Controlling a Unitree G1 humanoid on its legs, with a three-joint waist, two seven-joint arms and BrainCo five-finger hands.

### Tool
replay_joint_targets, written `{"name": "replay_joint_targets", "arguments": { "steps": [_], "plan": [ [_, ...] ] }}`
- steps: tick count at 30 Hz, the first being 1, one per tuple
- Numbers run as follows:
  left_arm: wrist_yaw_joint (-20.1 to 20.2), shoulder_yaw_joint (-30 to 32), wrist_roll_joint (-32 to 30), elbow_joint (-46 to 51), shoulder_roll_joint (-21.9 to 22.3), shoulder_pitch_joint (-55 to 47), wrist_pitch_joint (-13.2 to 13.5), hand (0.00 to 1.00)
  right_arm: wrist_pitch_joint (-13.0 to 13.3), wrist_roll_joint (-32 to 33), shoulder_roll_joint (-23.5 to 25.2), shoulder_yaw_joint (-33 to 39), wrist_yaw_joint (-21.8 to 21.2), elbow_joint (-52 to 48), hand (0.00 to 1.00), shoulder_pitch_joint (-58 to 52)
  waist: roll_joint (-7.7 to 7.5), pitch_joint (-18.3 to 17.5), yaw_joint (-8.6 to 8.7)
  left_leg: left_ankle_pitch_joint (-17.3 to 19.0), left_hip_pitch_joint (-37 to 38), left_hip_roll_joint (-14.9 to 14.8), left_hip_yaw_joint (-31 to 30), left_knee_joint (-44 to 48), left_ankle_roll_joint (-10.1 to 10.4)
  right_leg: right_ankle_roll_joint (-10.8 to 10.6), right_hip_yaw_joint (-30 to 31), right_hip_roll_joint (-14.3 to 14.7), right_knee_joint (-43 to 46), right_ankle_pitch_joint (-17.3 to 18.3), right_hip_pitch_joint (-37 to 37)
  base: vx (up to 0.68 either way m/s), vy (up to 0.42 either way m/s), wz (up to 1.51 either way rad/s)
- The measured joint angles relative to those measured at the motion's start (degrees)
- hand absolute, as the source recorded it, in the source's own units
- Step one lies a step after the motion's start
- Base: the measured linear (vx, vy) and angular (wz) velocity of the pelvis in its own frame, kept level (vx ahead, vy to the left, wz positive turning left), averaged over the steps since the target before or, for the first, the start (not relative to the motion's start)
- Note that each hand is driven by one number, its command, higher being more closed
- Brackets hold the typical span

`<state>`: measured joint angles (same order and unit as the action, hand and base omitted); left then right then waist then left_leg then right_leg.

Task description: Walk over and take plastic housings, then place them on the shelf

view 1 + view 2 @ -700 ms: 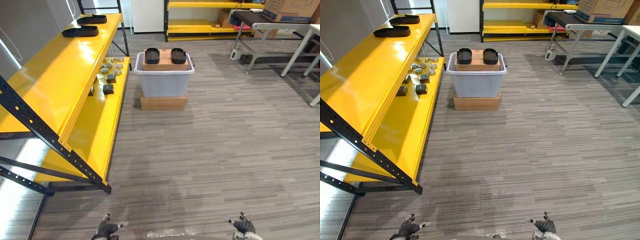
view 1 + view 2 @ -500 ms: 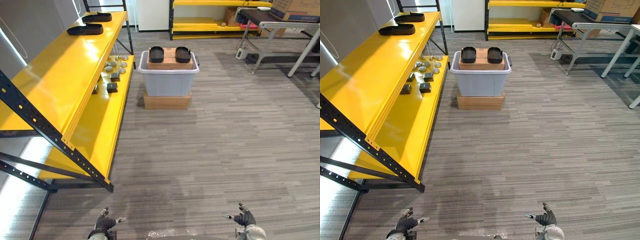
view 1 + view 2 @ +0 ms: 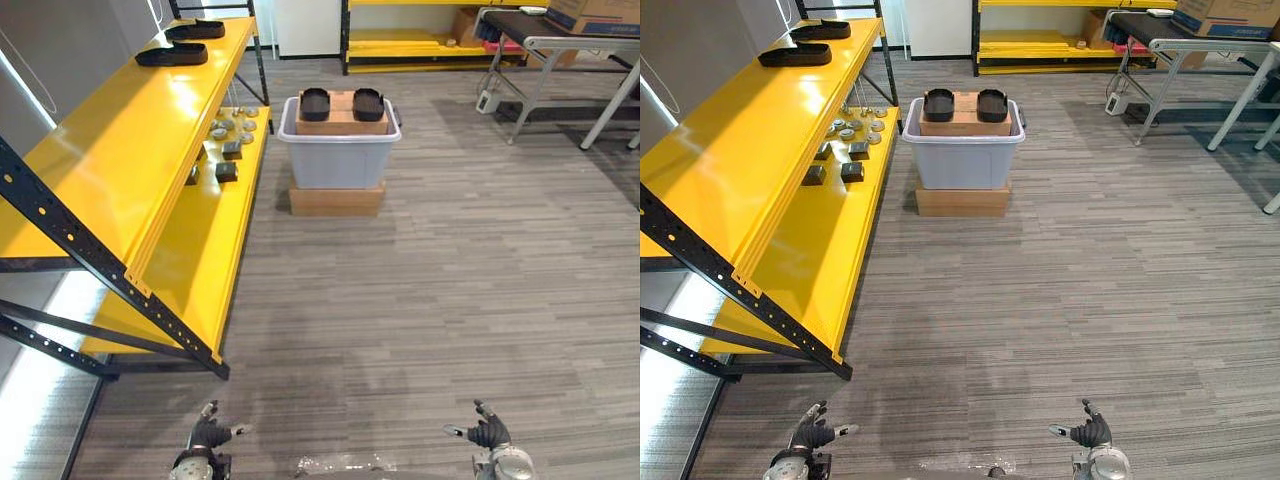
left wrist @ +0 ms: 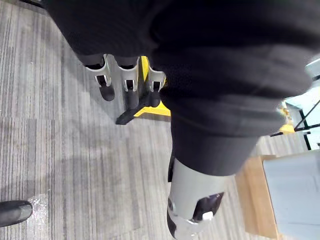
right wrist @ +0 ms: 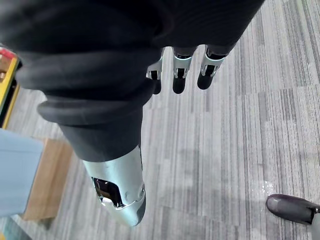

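My left hand [image 3: 207,437] hangs low at the near edge, fingers [image 4: 129,85] straight and apart, thumb out to the side. Just beyond it on the left stands the yellow shelf [image 3: 110,150], its black corner post [image 3: 110,290] slanting down towards the floor [image 3: 420,290] near that hand. Two housings [image 3: 172,55] lie on the shelf's top level at the far end, one behind the other. On the lower level, towards the far end, sits a scatter of small parts [image 3: 228,148] – grey discs and dark blocks.

Straight ahead, well apart from both hands, a grey bin [image 3: 338,158] rests on a flat brown base [image 3: 337,200]. A cardboard box [image 3: 341,120] lies across the bin's top, and another pair of housings [image 3: 315,103] sits side by side on it. Grey striped carpet runs from my hands to the bin. The bin stands just beside the shelf's far end.

Behind the bin is a second yellow rack [image 3: 400,47]. To the far right a counter [image 3: 575,45] on slanted legs carries a carton [image 3: 598,14].

My right hand [image 3: 487,433] hangs low on the right – fingers [image 5: 180,75] straight and loose.
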<state>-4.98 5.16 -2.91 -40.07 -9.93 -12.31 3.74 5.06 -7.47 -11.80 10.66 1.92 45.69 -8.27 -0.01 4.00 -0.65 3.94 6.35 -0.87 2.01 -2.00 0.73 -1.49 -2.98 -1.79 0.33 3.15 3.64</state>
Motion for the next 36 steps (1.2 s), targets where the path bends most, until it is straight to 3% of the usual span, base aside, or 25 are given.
{"name": "replay_joint_targets", "arguments": {
  "steps": [5,10,12,14,16,17,20,22,23,24,25,26,27,29,30,31,32,34,36],
  "plan": [
    [-0.04,0.11,0.05,0.34,-0.01,-0.09,-0.01,0.00,-0.04,0.02,0.00,0.15,0.47,-0.01,0.00,0.53,-0.04,0.07,-0.15,0.55,-1.25,-0.01,1.23,1.08,-0.10,0.00,0.86,-0.01,0.29,0.00,-1.22,0.00,-0.001,-0.10],
    [-0.09,0.74,0.17,1.75,0.19,-0.20,-0.13,0.00,-0.57,0.12,-0.05,2.69,0.76,-0.29,0.00,2.40,0.94,0.99,-0.29,5.64,-6.09,-0.23,3.82,8.66,-1.34,-0.88,3.35,0.02,2.77,0.73,-4.75,-0.01,0.021,-0.25],
    [-0.11,1.80,0.40,3.16,0.28,-0.31,-0.15,0.00,-0.89,0.14,-0.37,3.05,1.21,-1.30,0.00,2.81,1.27,1.75,-0.31,7.72,-7.83,-0.19,4.64,11.64,-1.93,-1.62,4.15,-0.23,6.87,2.89,-7.17,-0.01,0.068,-0.26],
    [-0.33,2.92,1.17,4.11,0.15,-0.04,-0.19,0.00,-1.49,0.23,-0.51,3.92,1.67,-1.69,0.00,2.83,1.75,3.33,-0.29,10.76,-8.51,-0.11,4.99,14.73,-2.91,-4.71,3.36,-0.90,18.99,6.00,-12.37,0.01,0.077,-0.22],
    [-0.41,2.92,1.23,4.10,0.04,0.54,-0.19,0.00,-1.68,0.31,-0.36,4.37,1.73,-1.69,0.00,2.88,1.91,4.37,-0.08,11.23,-6.29,0.06,4.74,13.98,-4.00,-5.27,0.49,-1.94,30.19,6.00,-16.82,0.11,0.072,-0.01],
    [-0.53,2.88,1.27,3.97,-0.20,1.05,-0.31,0.00,-1.80,0.59,-0.31,4.36,1.69,-1.66,0.00,2.56,1.99,5.21,0.01,11.46,-4.49,0.09,4.57,13.85,-4.59,-4.96,-2.49,-3.01,36.06,7.46,-19.80,0.26,0.082,-0.02],
    [-1.21,2.89,1.34,3.88,-1.02,1.93,-0.65,0.00,-1.79,0.98,-0.51,4.33,1.71,-1.90,0.00,2.90,1.62,5.61,0.34,11.81,-1.30,-0.24,3.83,11.45,-4.26,-3.16,-6.86,-3.16,29.60,7.87,-23.41,0.31,0.025,0.15],
    [-1.57,2.93,2.29,3.50,-0.83,3.36,-0.66,0.00,-1.80,1.28,-1.27,4.34,1.72,-1.93,0.00,3.96,2.28,6.39,1.58,11.99,0.46,-1.43,2.37,9.62,-3.92,-1.95,-7.31,-1.75,22.59,5.59,-25.82,0.44,-0.075,0.45],
    [-1.61,2.91,2.30,3.51,-0.58,3.82,-0.67,0.00,-1.79,1.29,-1.93,4.33,1.73,-2.16,0.00,4.35,2.46,6.82,2.50,12.51,2.74,-2.32,1.53,8.18,-2.72,-1.64,-6.03,0.27,15.00,0.65,-26.37,0.45,-0.096,0.41],
    [-1.66,2.92,2.30,3.47,-0.63,3.70,-0.66,0.00,-1.76,1.29,-2.04,4.33,1.76,-2.24,0.00,4.21,2.37,6.86,2.74,12.96,3.60,-2.23,1.14,8.09,-1.77,-1.49,-5.10,0.33,13.32,-1.73,-26.58,0.47,-0.110,0.44],
    [-1.68,3.00,2.30,3.47,-0.73,3.55,-0.65,0.00,-1.74,1.28,-2.09,4.34,1.81,-2.25,0.00,3.89,1.73,6.74,2.98,14.01,5.02,-2.04,0.64,8.15,-0.04,0.31,-4.04,0.07,12.92,-4.98,-26.93,0.40,-0.141,0.38],
    [-1.78,3.45,2.26,2.93,0.35,4.07,-0.69,0.00,-2.06,1.28,-2.45,4.43,1.78,-2.09,0.00,3.36,2.59,6.85,3.07,14.82,6.36,-3.55,-0.38,9.06,1.17,2.74,-4.69,0.39,17.73,-6.86,-27.60,0.40,-0.160,0.37],
    [-1.73,3.42,2.26,2.96,0.56,4.08,-0.57,0.00,-2.10,1.28,-2.19,4.43,1.74,-2.36,0.00,3.40,3.18,6.42,3.14,14.65,5.58,-4.29,-0.50,10.91,1.47,3.57,-5.17,0.68,19.39,-4.97,-27.99,0.50,-0.227,0.32],
    [-1.64,3.96,2.27,2.71,1.62,4.43,-0.61,0.00,-2.12,1.29,-1.18,4.08,1.62,-3.54,0.00,3.39,3.79,6.83,3.05,12.45,-1.86,-6.77,-0.42,29.92,2.81,5.02,-7.33,2.04,21.33,0.41,-25.35,0.56,-0.292,0.29],
    [-1.59,4.43,2.27,2.63,2.22,4.33,-0.69,0.00,-2.21,1.34,-0.89,3.98,1.63,-3.93,0.00,3.10,3.84,6.91,2.89,9.84,-4.33,-7.65,-0.30,37.02,2.22,5.70,-7.66,2.61,21.13,1.33,-23.60,0.62,-0.322,0.23],
    [-1.50,4.50,2.25,2.63,3.07,3.58,-0.75,0.00,-2.21,1.38,-0.44,2.95,1.61,-4.97,0.00,2.68,3.76,6.97,2.45,3.24,-9.29,-10.25,-0.38,50.81,1.31,6.62,-7.97,3.74,19.58,2.75,-19.07,0.51,-0.246,0.03],
    [-1.23,4.30,2.25,2.46,3.36,3.12,-0.77,0.00,-2.07,1.94,0.00,1.56,1.63,-6.10,0.00,2.69,3.44,7.18,1.93,3.35,-13.23,-13.01,1.46,61.62,1.46,7.40,-7.84,4.85,17.72,3.28,-14.53,0.50,-0.214,-0.06],
    [-1.25,4.30,2.26,2.71,4.12,3.28,-0.87,0.00,-1.69,2.87,0.98,1.06,1.72,-8.13,0.00,2.65,2.33,7.67,0.40,3.74,-19.08,-15.08,4.64,69.00,0.87,8.11,-6.72,5.18,13.98,3.85,-8.10,0.49,-0.186,-0.16],
    [-1.24,4.05,2.27,3.45,4.96,3.18,-0.85,0.00,-1.53,3.26,1.53,1.05,1.71,-9.45,0.00,2.59,1.73,7.64,-0.64,4.16,-24.65,-14.67,6.98,67.38,0.26,7.92,-5.51,4.82,10.11,4.99,-3.82,0.33,-0.094,-0.10]
  ]
}}
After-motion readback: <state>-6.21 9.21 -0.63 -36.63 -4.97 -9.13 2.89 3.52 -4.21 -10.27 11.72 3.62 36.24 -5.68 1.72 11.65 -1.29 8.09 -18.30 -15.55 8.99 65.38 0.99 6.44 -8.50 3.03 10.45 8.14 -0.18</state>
